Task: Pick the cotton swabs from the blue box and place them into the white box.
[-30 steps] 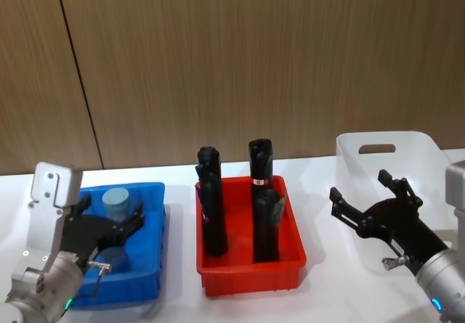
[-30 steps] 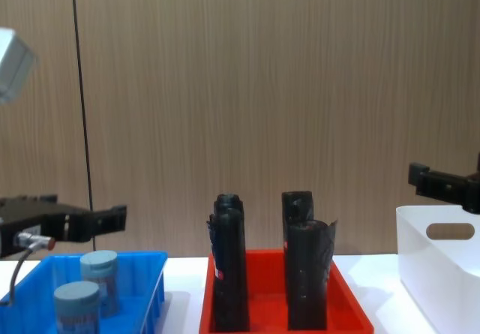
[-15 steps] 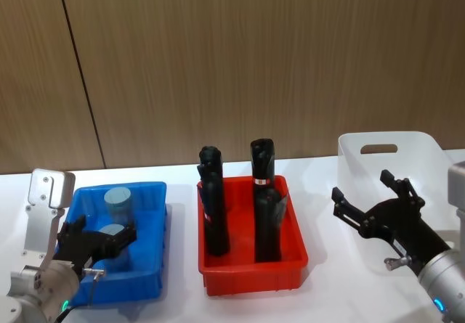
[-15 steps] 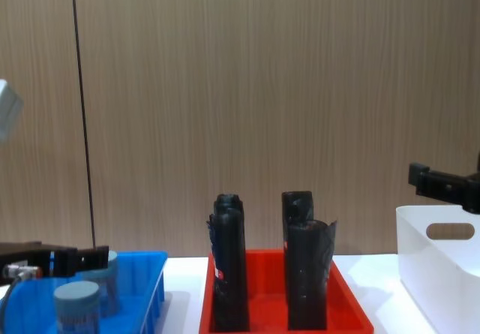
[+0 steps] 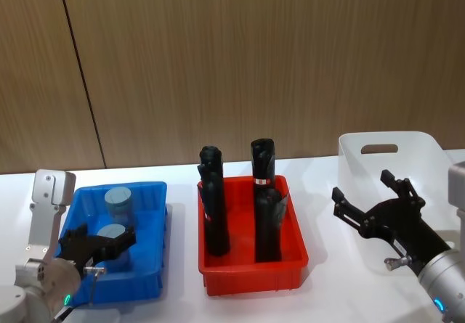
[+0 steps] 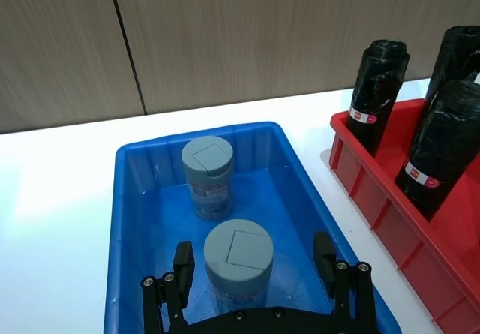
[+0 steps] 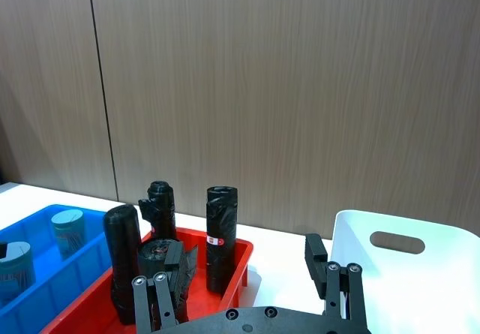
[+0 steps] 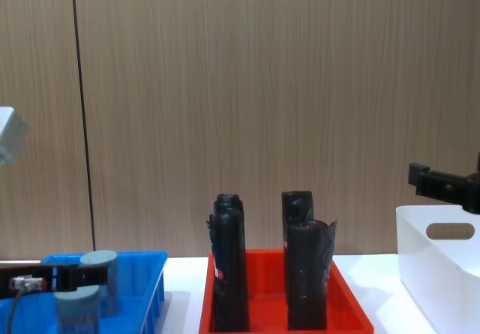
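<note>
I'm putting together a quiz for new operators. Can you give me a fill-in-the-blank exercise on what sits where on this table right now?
The blue box holds ___ cotton swab jars.
The left gripper is ___ around the near jar.
The red tray holds ___ black rolls.
The white box, by the right gripper, has an oval ___ cutout.
Missing words: two; open; four; handle.

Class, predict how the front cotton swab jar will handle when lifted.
Front cotton swab jar: rigid-looking cylinder, so probably won't deform. Smooth round walls may slip in the left pincer. Short and upright, it seems unlikely to tip.
</note>
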